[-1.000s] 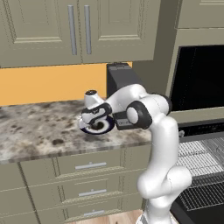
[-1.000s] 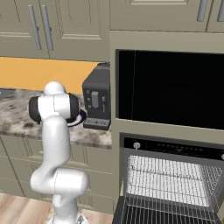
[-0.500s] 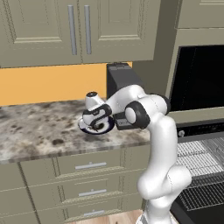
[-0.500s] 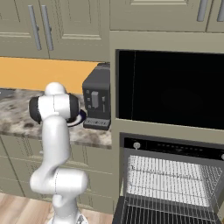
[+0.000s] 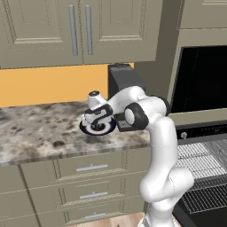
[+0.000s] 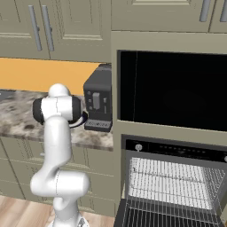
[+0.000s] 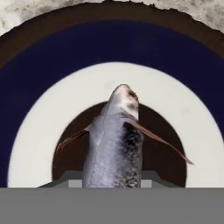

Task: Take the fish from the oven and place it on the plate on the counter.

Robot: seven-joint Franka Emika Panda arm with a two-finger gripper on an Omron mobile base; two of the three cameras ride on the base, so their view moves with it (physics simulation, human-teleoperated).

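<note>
Fish held over the plate on the counter.

Left base view: the gripper point(image 5: 98, 125) hangs low over the plate point(image 5: 90, 130) on the counter point(image 5: 40, 133), just beside the coffee machine point(image 5: 124, 85). Right base view: the oven point(image 6: 175, 186) stands open, its racks bare; the arm hides the plate. Hand view: the fish point(image 7: 115, 140) sits clamped between the fingers, head pointing out over the plate's point(image 7: 39, 78) brown centre; whether it touches the plate I cannot tell.

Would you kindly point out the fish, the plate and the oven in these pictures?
fish point(image 7: 114, 148): hand view, middle of its grey body.
plate point(image 7: 109, 46): hand view, dark navy rim.
oven point(image 6: 175, 148): right base view, black control strip above the racks.
</note>
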